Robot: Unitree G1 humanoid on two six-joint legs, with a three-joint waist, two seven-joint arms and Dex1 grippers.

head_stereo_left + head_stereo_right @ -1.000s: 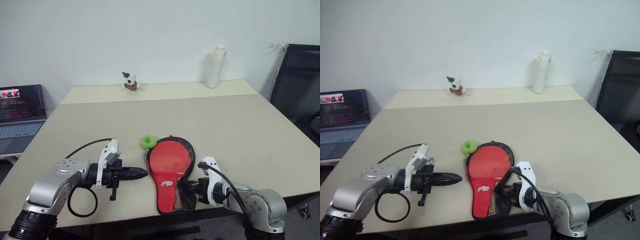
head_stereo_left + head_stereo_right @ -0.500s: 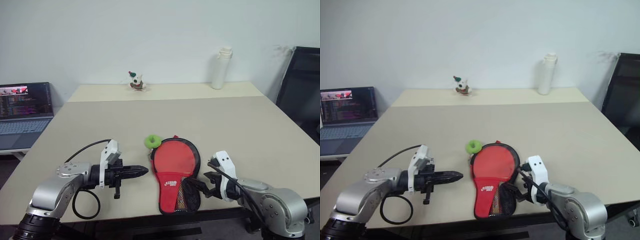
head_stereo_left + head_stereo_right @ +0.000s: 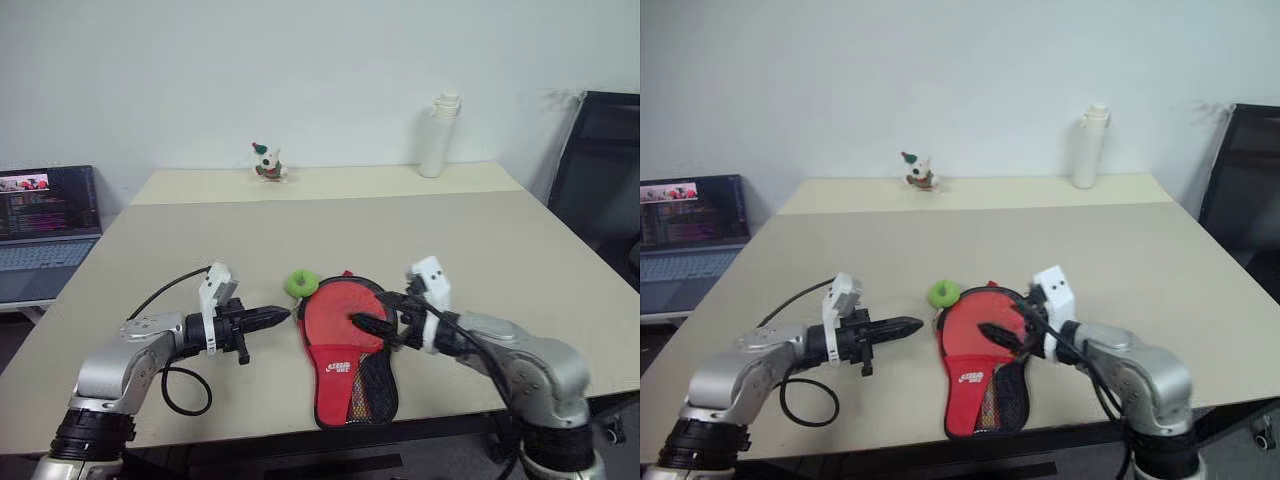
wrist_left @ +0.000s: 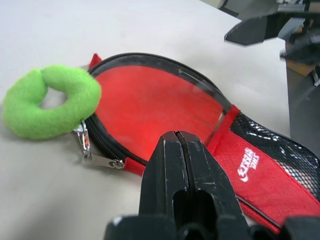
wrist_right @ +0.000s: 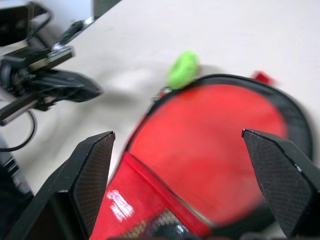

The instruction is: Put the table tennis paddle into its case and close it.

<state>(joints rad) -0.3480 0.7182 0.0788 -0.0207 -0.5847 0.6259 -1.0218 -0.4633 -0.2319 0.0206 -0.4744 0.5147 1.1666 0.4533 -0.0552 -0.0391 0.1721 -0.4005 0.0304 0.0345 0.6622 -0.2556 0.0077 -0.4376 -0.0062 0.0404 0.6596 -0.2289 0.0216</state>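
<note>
The red case (image 3: 345, 340) lies flat near the table's front edge. The right gripper (image 3: 368, 327) hangs just above its round part, jaws spread wide and holding nothing, maybe ready to pin it down. The left gripper (image 3: 272, 316) has its jaws pressed shut and empty; the zipper pull (image 4: 100, 160) and a green ring (image 4: 50, 107) sit just ahead of their tips. I cannot see the paddle itself.
</note>
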